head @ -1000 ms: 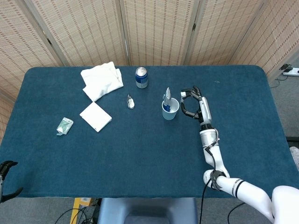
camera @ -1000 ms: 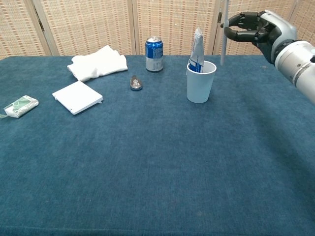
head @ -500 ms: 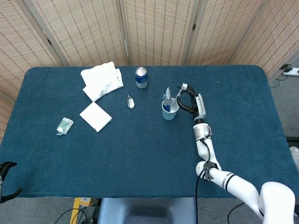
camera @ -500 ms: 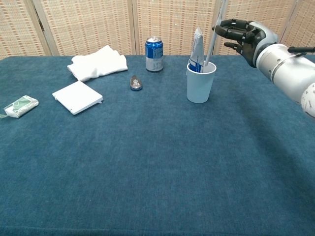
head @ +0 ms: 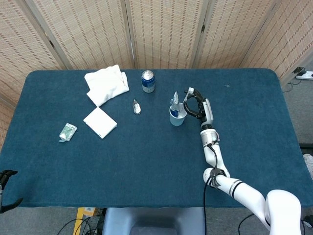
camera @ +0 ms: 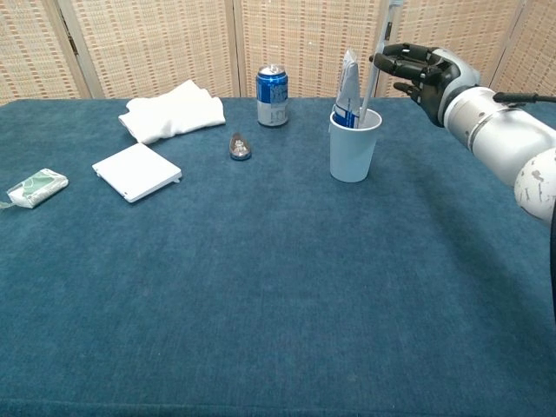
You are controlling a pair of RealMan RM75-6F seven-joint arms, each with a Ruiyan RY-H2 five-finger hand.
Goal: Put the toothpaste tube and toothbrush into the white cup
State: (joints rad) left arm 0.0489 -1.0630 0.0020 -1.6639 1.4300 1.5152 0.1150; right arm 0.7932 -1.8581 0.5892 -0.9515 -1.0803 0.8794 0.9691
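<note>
The right hand (camera: 415, 69) gripped the thin white toothbrush (camera: 375, 65), its end inside the white paper cup (camera: 354, 148) beside the upright white-and-blue toothpaste tube (camera: 347, 87).

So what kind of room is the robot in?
Probably a lab or test room, not a home. A table with a blue cloth stands before woven folding screens, with a power strip on the floor and cables under the table.

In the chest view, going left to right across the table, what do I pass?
Green packet → white box → folded towel → small metal object → soda can → white cup → right hand.
</note>
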